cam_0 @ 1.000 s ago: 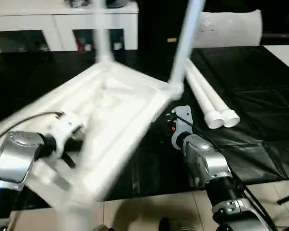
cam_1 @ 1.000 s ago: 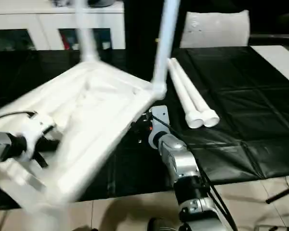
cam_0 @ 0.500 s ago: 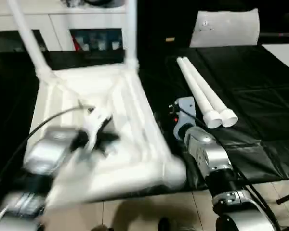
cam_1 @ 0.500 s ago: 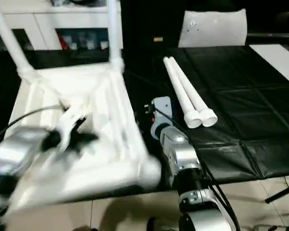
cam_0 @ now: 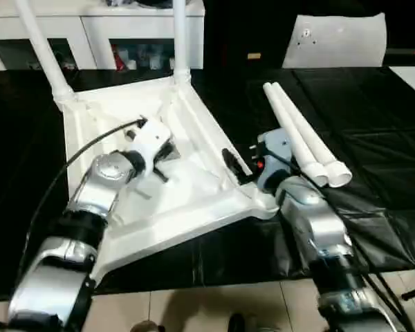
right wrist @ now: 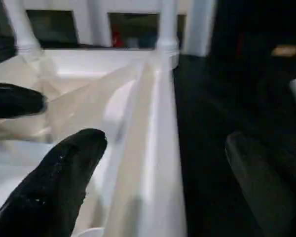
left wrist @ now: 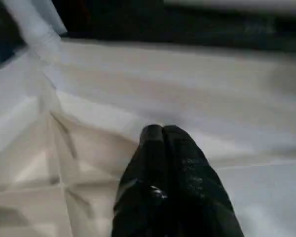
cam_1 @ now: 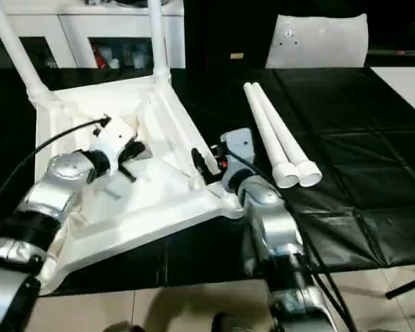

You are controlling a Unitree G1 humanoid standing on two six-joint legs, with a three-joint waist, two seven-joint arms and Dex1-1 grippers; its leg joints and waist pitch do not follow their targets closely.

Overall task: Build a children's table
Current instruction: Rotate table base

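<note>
black tabletop point(cam_0: 373, 138), upturned children's table point(cam_0: 194, 200) near edge, left end effector point(cam_0: 162, 162) pinched together, right end effector point(cam_0: 236, 166) spread

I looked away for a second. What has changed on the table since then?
The table top, upside down with two legs fitted, swung round and settled flat. The left hand, shut, now rests inside its ribbed underside; the right hand stays open at its edge. The two loose legs stayed put.

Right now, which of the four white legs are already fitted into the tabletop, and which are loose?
Two long tapered white plastic legs stand upright in the far corner sockets of the upturned white square tabletop. The other two lie loose, side by side, on the black cloth.
</note>
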